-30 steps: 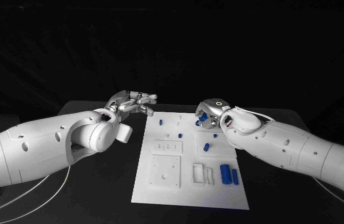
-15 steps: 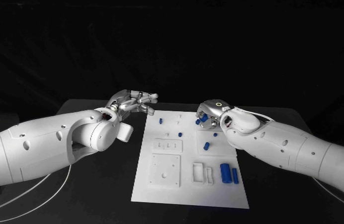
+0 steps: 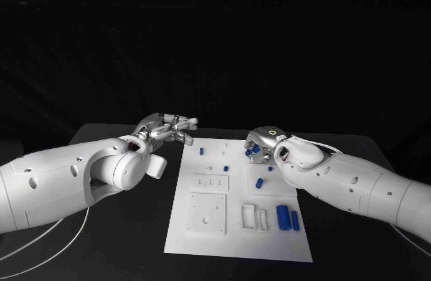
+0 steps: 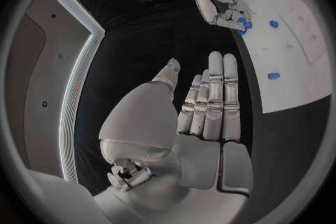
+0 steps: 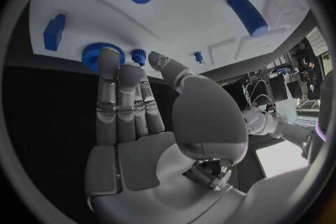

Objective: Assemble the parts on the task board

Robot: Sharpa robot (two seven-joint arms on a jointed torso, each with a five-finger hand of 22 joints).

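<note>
Black table [image 3: 108, 231] under white task board [image 3: 225, 243]; left hand [image 3: 167, 129] empty, fingers apart; right hand [image 3: 261, 145] empty, nearly shut.

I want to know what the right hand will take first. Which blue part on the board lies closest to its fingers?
The blue toothed wheel at the board's far edge: the right hand has fingertips right at it. Bar a smaller toothed wheel beside it, the other blue parts lie farther off on the task board.

White arms [image 3: 63, 181] (rounded shells), silver hands [image 3: 166, 130].
</note>
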